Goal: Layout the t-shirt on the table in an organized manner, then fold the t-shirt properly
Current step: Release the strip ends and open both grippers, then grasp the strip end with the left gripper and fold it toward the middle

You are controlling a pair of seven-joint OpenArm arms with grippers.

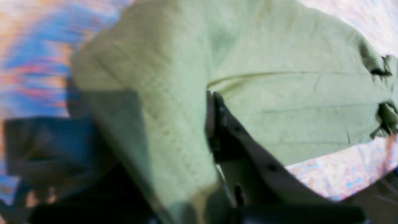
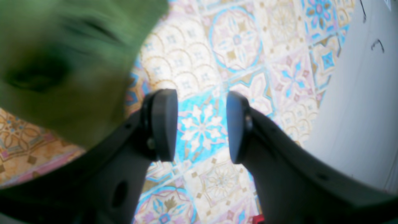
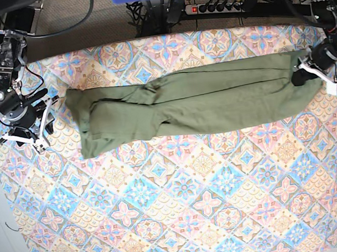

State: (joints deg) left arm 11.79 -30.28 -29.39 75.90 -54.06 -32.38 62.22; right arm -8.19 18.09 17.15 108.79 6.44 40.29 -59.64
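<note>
Stretching across the far half of the table (image 3: 185, 210), the t-shirt (image 3: 196, 101) lies as one long olive-green band, bunched and creased lengthwise, running from near one side edge almost to the other. The left gripper (image 3: 307, 72) sits at the end of the band on the base view's right, and its jaws are closed on the cloth there: in the left wrist view one dark finger (image 1: 217, 124) presses against the green fabric, which drapes over and hides the other finger, so the pinch is on a fold of the shirt's edge. That view is blurred, and which part of the shirt is gripped cannot be told.

The right gripper (image 2: 202, 124) is at the opposite side of the table, just beside the shirt's other end but apart from it. Its two pads (image 2: 163, 124) stand well apart with nothing between them, only the patterned cloth below. A blurred green edge of the shirt fills the upper left corner of that wrist view, clear of the fingers.
</note>
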